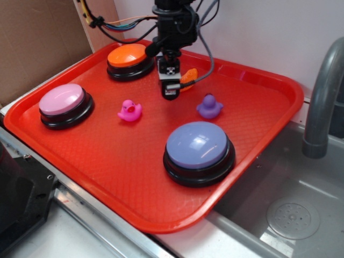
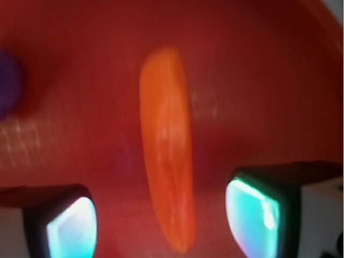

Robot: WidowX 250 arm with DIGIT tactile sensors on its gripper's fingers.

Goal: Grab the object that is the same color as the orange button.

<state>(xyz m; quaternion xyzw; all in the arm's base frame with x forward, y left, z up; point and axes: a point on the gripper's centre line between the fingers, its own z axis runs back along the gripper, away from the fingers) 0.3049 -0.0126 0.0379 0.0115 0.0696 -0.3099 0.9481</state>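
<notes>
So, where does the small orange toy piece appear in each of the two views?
Exterior: the orange toy piece lies at the back of the red tray, beside the orange button, mostly hidden behind the gripper.
Wrist: it runs down the picture's middle, between the two fingers.
Shared landmark: the purple duck, a blur at the wrist view's left edge.

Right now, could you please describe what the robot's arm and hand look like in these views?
The arm is black, with bundled grey and coloured cables running along it. Its lower end carries a pale block bearing a small black-and-white pattern. In the wrist view the hand shows two dark, squarish fingers whose inner faces glow a glossy teal. Finer markings are too blurred to read.
</notes>
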